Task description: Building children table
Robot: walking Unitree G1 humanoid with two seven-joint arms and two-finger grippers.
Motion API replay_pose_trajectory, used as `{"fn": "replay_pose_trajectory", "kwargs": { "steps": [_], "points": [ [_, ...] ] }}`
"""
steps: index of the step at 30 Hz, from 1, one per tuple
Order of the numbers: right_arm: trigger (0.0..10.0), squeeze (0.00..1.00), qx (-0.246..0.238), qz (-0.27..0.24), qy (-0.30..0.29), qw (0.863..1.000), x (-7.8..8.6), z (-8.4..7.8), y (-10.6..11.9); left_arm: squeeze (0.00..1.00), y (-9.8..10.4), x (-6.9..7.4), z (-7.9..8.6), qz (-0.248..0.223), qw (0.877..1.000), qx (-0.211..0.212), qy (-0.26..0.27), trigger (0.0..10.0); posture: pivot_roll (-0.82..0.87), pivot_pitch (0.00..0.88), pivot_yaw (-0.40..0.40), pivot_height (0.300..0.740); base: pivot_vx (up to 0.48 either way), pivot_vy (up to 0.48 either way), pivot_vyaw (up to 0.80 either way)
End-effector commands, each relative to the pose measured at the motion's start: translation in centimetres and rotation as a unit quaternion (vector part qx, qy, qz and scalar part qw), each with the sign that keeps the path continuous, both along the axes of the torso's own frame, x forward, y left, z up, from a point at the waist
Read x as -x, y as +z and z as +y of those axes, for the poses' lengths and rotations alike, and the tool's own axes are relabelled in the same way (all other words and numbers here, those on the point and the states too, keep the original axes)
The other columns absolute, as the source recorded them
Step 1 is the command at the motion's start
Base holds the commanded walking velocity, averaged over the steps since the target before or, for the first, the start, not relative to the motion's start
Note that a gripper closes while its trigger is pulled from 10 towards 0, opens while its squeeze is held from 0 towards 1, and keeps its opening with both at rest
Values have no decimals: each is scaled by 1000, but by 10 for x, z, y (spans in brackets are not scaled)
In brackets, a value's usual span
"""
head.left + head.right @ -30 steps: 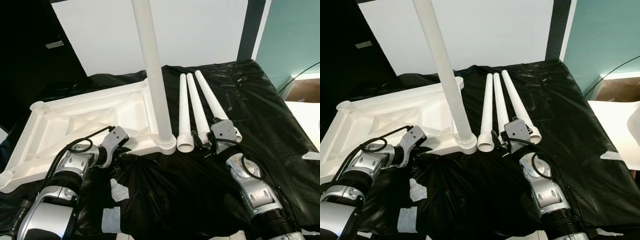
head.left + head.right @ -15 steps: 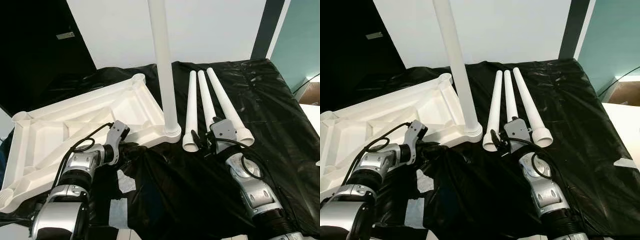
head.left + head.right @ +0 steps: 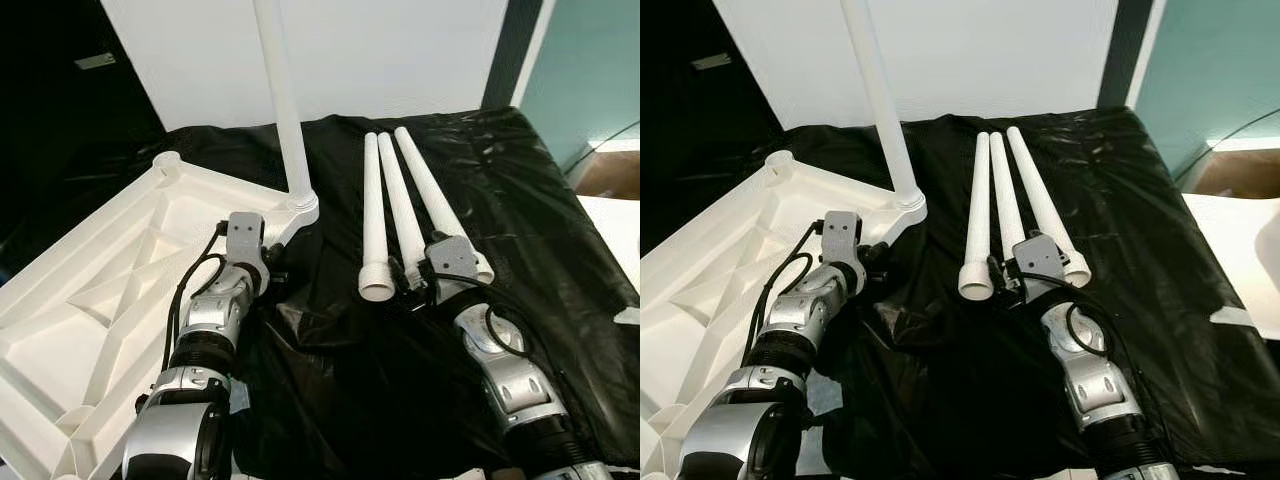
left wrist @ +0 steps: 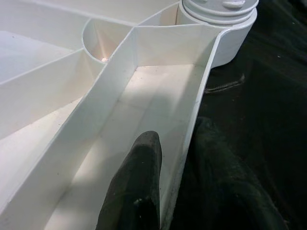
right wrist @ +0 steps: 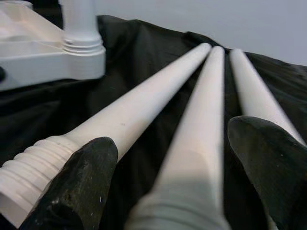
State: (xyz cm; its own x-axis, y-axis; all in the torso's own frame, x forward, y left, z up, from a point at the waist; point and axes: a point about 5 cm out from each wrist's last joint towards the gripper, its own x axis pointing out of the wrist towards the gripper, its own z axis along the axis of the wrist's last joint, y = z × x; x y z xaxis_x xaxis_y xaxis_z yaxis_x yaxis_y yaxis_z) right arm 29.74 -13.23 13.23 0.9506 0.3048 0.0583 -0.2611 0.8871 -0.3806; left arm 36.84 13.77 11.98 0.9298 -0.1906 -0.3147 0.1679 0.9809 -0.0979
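The white table top [image 3: 100, 280] lies upside down on the left, ribs facing up. One white leg [image 3: 280, 100] stands upright in its far corner socket [image 4: 218, 19]. My left gripper [image 3: 272, 268] is shut on the table top's rim wall, with one finger [image 4: 136, 191] inside the channel and the other outside on the black sheet. Three loose white legs lie side by side: left [image 3: 371, 210], middle [image 3: 395, 210] and right [image 3: 430, 200]. My right gripper [image 3: 415, 280] sits at their near ends, open, its fingers [image 5: 72, 191] straddling the middle leg [image 5: 201, 124].
A crinkled black sheet [image 3: 350, 380] covers the work surface. A white wall [image 3: 400, 50] stands behind it, with teal wall to the right. A white surface [image 3: 615, 230] lies off the sheet's right edge, and a scrap of tape [image 3: 625, 315] sits near it.
The table top has swung round, carrying the corner with the upright leg farther away and leftward, my left gripper still on its rim. The right gripper has stayed at the loose legs.
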Motion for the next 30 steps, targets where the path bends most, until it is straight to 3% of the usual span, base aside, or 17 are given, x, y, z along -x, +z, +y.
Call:
{"fn": "replay_pose_trajectory", "kwargs": {
  "steps": [1, 2, 3, 4, 5, 6, 7, 12, 16, 17, 20, 21, 23, 25, 27, 29, 30],
  "points": [
    [10000, 0, 3, 12, 4, 1000, 0, 3, -5, 0, 1, 0, 6, 3, 999, -4, 33, 1490, 17, 0, 110, 740, 0, 0, 0],
    [10000, 0, 2, 11, 4, 1000, 0, 3, -5, 0, 8, -1, -2, -23, 999, 19, 15, 6510, 16, 0, 111, 740, 0, 0, 0],
    [10000, 0, 2, 11, 4, 1000, 0, 3, -5, 0, 14, -2, -12, -48, 998, 42, 0, 10000, 15, 0, 112, 740, 0, 0, 0],
    [10000, 0, 2, 11, 4, 1000, 0, 3, -5, 0, 14, -2, -12, -48, 998, 42, 0, 10000, 15, 0, 112, 740, 0, 0, 0],
    [10000, 0, 2, 10, 4, 1000, -1, 3, -5, 600, 18, -1, -19, -66, 996, 61, -8, 10000, 14, 0, 113, 740, 0, 0, 0],
    [10000, 0, 2, 10, 4, 1000, -1, 3, -5, 600, 18, -1, -19, -66, 996, 61, -8, 10000, 14, 0, 113, 740, 0, 0, 0],
    [10000, 0, 2, 10, 4, 1000, -1, 4, -4, 1000, 20, -1, -23, -75, 994, 77, -13, 10000, 13, 0, 114, 740, 0, 0, 0],
    [10000, 0, 2, 8, 3, 1000, -1, 3, -4, 1000, 29, 3, -41, -104, 990, 90, -32, 10000, 5, 0, 117, 740, 0, 0, 0],
    [10000, 0, 3, 8, 2, 1000, -1, 2, -4, 1000, 34, 4, -45, -120, 988, 89, -43, 10000, 5, 0, 117, 740, 0, 0, 0],
    [10000, 0, 3, 8, 1, 1000, 0, 1, -4, 443, 40, 6, -46, -132, 986, 85, -55, 10000, 4, 0, 116, 740, 0, 0, 0],
    [10000, 0, 3, 8, 1, 1000, 0, 1, -4, 443, 40, 6, -46, -132, 986, 85, -55, 10000, 4, 0, 116, 740, 0, 0, 0],
    [10000, 0, 3, 9, 1, 1000, 0, 1, -4, 0, 41, 7, -44, -133, 988, 57, -59, 10000, 4, 0, 116, 740, 0, 0, 0],
    [10000, 0, 3, 8, 1, 1000, 0, 2, -4, 0, 27, 10, -21, -95, 995, -33, -8, 10000, 12, 0, 113, 740, 0, 0, 0],
    [10000, 0, 3, 7, 1, 1000, 0, 2, -4, 0, 21, 11, -11, -79, 995, -60, 14, 10000, 12, 0, 113, 740, 0, 0, 0],
    [10000, 0, 3, 7, 1, 1000, 0, 2, -4, 0, 21, 11, -11, -79, 995, -60, 14, 10000, 12, 0, 113, 740, 0, 0, 0],
    [10000, 0, 1, 7, 4, 1000, -1, 3, -3, 0, 6, 14, 8, -45, 993, -101, 52, 10000, 26, 0, 107, 740, 0, 0, 0],
    [10000, 0, 1, 7, 4, 1000, -1, 3, -3, 0, 6, 14, 8, -45, 993, -101, 52, 10000, 26, 0, 107, 740, 0, 0, 0]
  ]
}}
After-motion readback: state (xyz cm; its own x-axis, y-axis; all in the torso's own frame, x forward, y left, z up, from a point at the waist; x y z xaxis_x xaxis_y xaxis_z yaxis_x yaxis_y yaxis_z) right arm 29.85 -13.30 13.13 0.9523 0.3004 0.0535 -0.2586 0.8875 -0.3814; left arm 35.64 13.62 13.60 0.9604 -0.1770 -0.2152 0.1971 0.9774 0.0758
